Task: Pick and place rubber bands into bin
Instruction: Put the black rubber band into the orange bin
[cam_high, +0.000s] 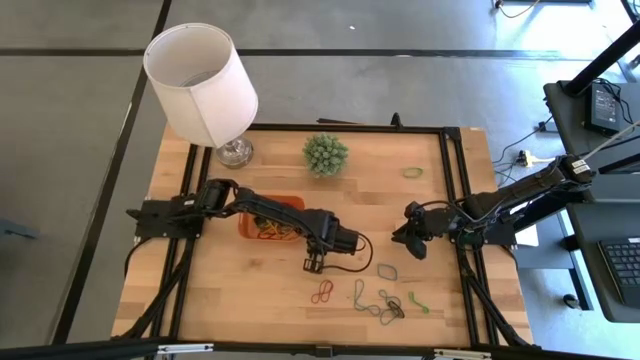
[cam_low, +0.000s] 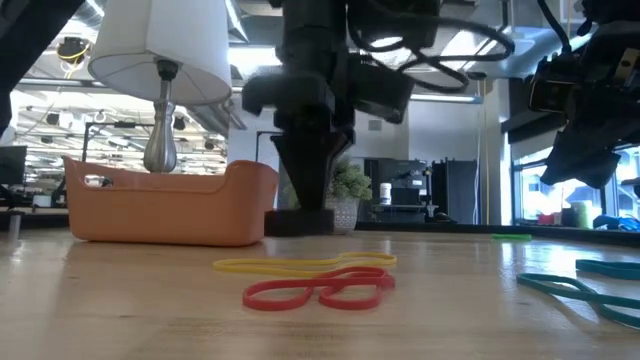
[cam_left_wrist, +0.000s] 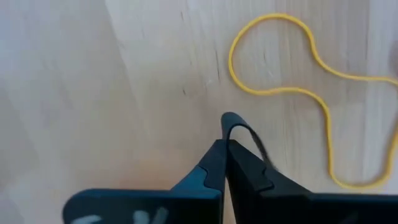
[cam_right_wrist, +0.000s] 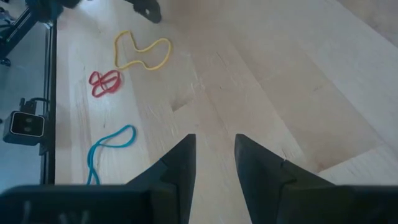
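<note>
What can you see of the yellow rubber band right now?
The yellow rubber band is a thin loop of rubbery-looking material, lying flat on the wooden table in an irregular, pinched outline. It sits right beside the red rubber band, on the side nearer the bin; whether they touch is unclear. The left gripper, shut on a small dark band, is beside it, apparently not touching it.

Grey floor (cam_high: 80, 150), bright windows (cam_low: 560, 190)
</note>
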